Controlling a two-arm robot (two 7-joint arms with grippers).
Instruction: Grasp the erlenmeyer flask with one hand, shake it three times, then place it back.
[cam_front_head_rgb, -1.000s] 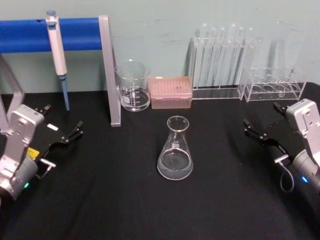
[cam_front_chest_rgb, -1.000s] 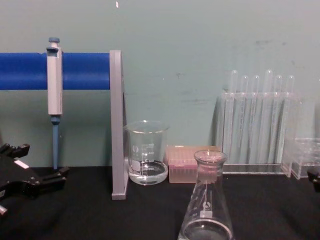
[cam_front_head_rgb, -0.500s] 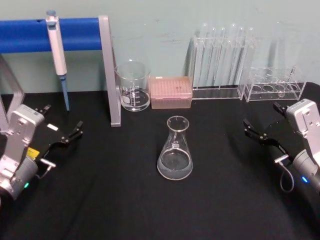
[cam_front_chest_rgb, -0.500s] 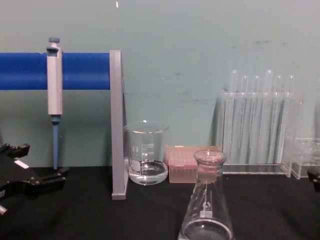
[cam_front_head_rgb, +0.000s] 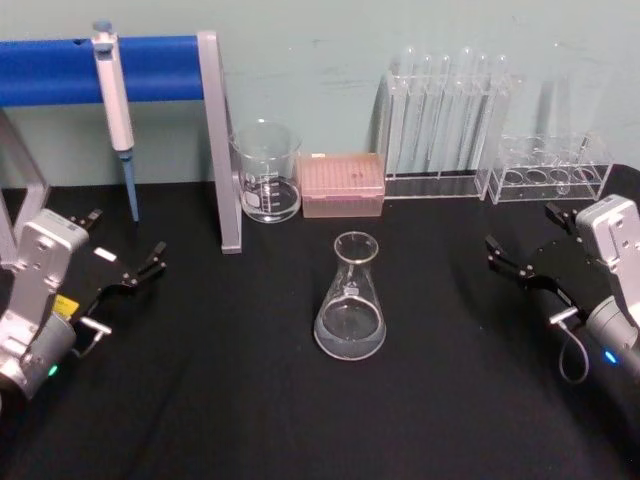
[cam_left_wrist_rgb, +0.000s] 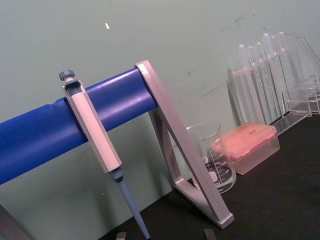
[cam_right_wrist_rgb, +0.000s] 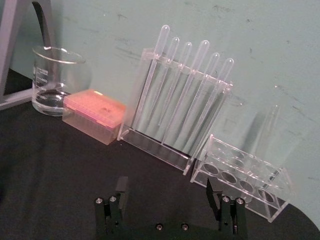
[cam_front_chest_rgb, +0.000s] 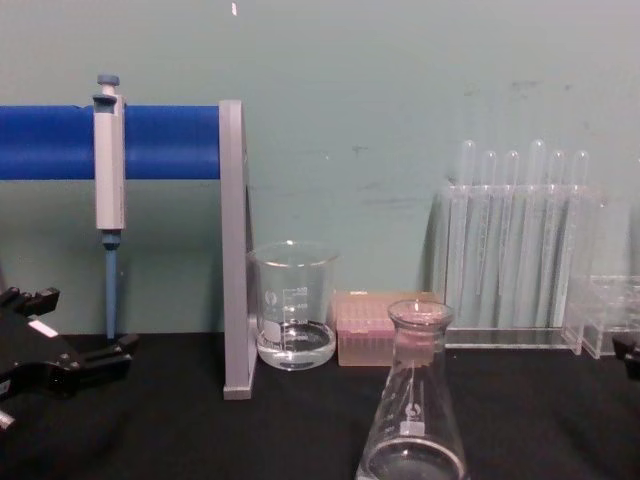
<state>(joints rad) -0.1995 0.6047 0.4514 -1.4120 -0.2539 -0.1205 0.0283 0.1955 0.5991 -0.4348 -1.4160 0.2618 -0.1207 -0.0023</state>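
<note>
Right pincer (cam_front_head_rgb: 520, 229), spread wide, is to the right of the unmoved erlenmeyer flask (cam_front_head_rgb: 350, 310).

This is a laboratory. A black surface (cam_front_head_rgb: 200, 400) against a pale green wall carries chemistry glassware. An erlenmeyer flask (cam_front_head_rgb: 351, 300) stands near the middle. Along the far edge are a graduated beaker (cam_front_head_rgb: 266, 172) holding a little clear liquid, a pink pipette-tip box (cam_front_head_rgb: 342, 184), a clear rack of tall test tubes (cam_front_head_rgb: 445, 120), and a lower tube rack (cam_front_head_rgb: 550, 172) at the far right. At the far left a pipette (cam_front_head_rgb: 113, 90) hangs from a blue bar (cam_front_head_rgb: 50, 70) on a grey stand.
</note>
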